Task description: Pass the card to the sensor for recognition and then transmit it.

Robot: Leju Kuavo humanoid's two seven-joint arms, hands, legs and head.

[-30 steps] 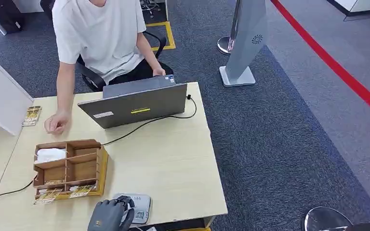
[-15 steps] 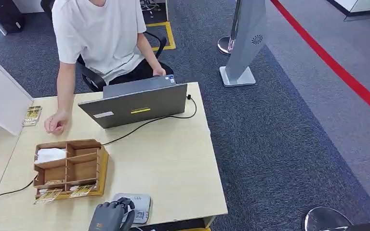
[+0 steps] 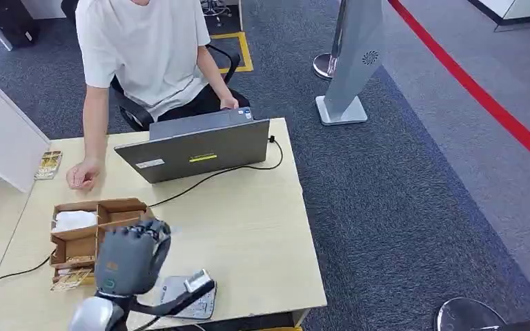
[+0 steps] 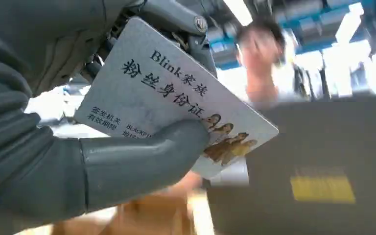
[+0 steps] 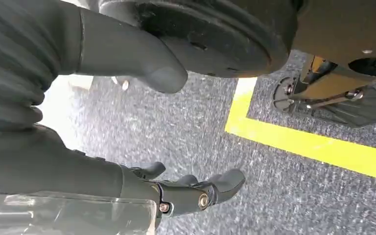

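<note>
My left robot hand (image 3: 130,256) pinched the card (image 4: 171,98) (thumb pressing its printed face) above the surface (image 3: 248,227). My right robot hand (image 5: 186,191) hung with fingers spread, holding nothing.

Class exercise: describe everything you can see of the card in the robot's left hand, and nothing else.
The card is a thin, flat rectangle with rounded corners, pale grey-white and plastic-looking. Its face carries black print, the word "Blink" followed by Chinese characters, smaller lines below, and a small golden-brown picture of figures near one corner. The left hand holds it, thumb pressed across the printed face and fingers behind. It is tilted, lifted clear of the table, touching nothing else visible.
</note>
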